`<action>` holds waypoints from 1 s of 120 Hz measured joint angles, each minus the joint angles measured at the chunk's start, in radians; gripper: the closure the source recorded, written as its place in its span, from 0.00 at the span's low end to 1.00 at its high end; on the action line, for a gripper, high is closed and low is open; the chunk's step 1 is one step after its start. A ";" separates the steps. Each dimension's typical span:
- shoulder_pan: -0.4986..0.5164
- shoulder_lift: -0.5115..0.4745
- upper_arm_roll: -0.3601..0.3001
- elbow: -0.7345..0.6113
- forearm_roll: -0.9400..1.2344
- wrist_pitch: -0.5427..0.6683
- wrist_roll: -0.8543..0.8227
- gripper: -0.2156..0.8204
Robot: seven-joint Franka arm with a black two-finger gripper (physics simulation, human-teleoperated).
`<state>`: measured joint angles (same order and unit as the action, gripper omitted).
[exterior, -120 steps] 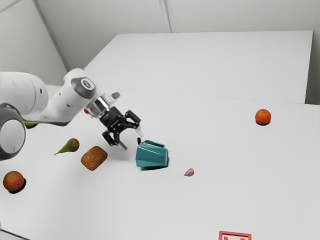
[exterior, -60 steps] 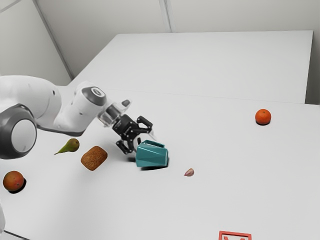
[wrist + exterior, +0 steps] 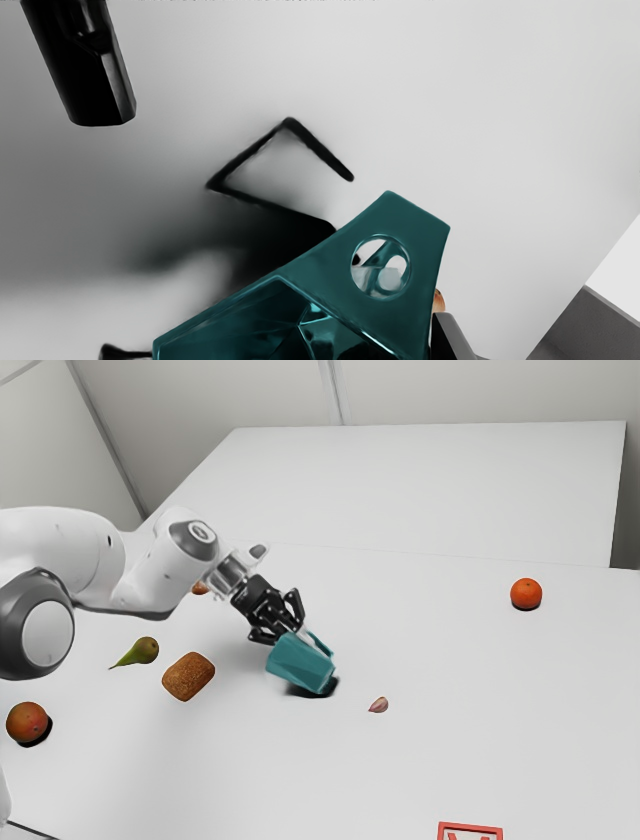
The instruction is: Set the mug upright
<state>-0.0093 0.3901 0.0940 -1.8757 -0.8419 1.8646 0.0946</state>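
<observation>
The teal mug (image 3: 300,663) is tilted in the exterior view, with a dark shadow below it; whether it touches the table I cannot tell. At its upper side, my gripper (image 3: 300,634) is shut on it. The wrist view has the mug (image 3: 400,215) close up between the fingertips of the gripper (image 3: 290,345), its hollow inside partly visible. Part of the grip is hidden behind the mug.
Left of the mug in the exterior view lie a brown bread loaf (image 3: 188,677), a pear (image 3: 137,652) and a reddish fruit (image 3: 27,723). A garlic clove (image 3: 379,705) lies just right of it, an orange (image 3: 526,594) farther right, and a red-framed item (image 3: 470,826) at the near edge.
My gripper has moved toward the exterior view's right and closed on the mug. The mug, earlier lying on its side, has tipped, its right end now lower than its left.
</observation>
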 joint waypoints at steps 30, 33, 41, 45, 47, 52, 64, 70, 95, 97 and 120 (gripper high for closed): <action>-0.018 -0.009 -0.006 0.004 0.025 0.006 -0.030 0.94; -0.023 -0.015 -0.006 0.004 0.035 0.007 -0.034 0.94; -0.041 -0.047 -0.006 0.004 0.085 0.012 -0.045 0.95; -0.048 -0.061 -0.007 0.004 0.116 0.015 -0.050 0.95; -0.051 -0.068 -0.007 0.004 0.133 0.017 -0.053 0.96; -0.057 -0.086 -0.006 0.004 0.186 0.026 -0.059 0.96; -0.077 -0.127 -0.007 0.004 0.336 0.054 -0.073 0.96; -0.082 -0.140 -0.007 0.004 0.412 0.072 -0.079 0.96; -0.093 -0.165 -0.007 -0.006 0.678 0.141 -0.098 0.97; -0.093 -0.165 -0.007 -0.007 0.696 0.147 -0.099 0.97; -0.094 -0.159 -0.007 -0.010 0.829 0.216 -0.104 0.97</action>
<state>-0.1029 0.2310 0.0869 -1.8855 -0.0129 2.0807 -0.0095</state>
